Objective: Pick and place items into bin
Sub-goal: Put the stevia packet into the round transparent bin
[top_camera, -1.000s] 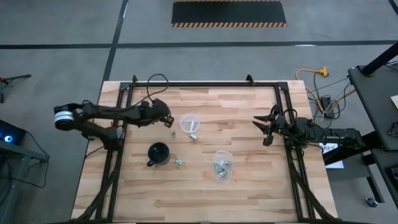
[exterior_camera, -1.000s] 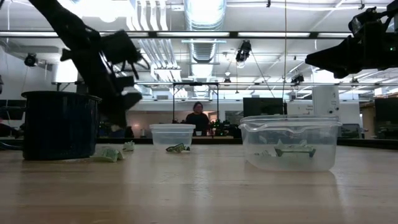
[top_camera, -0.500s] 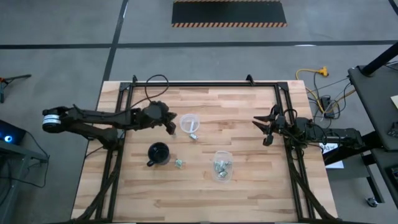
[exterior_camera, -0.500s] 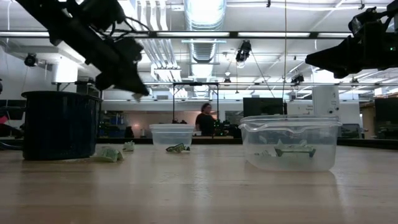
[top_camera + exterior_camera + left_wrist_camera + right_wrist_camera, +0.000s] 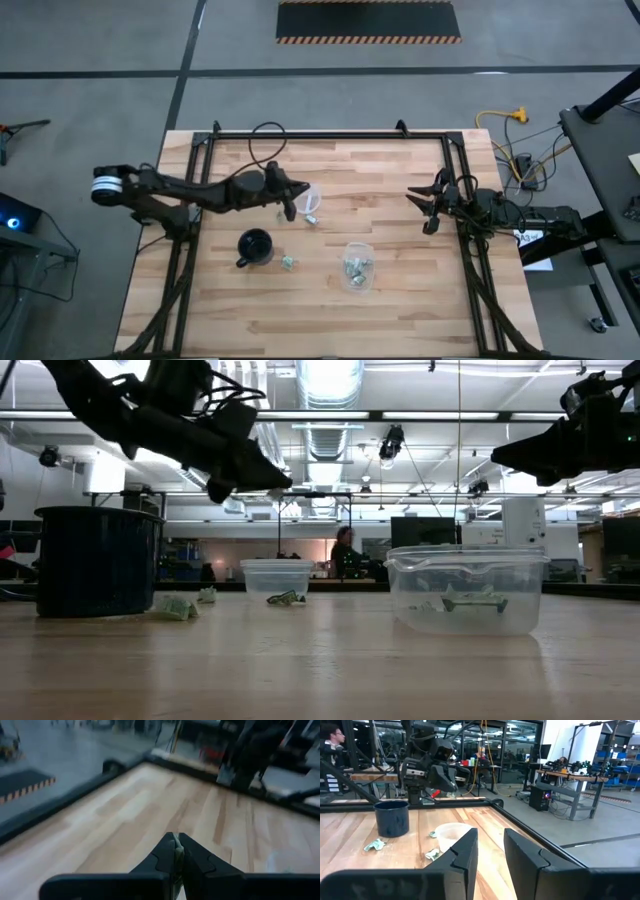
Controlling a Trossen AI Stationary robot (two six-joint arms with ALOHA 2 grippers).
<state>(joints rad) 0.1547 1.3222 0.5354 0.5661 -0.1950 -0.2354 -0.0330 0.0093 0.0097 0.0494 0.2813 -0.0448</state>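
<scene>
Where the high view shows the desk, the left gripper hangs at the round bin's rim; items lie beside the mug. Left wrist view: gripper clamped on a pale item. Right wrist view: right gripper narrowly parted, empty.

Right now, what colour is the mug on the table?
The mug is black, though it looks dark blue in the right wrist view. The high view shows it best.
</scene>
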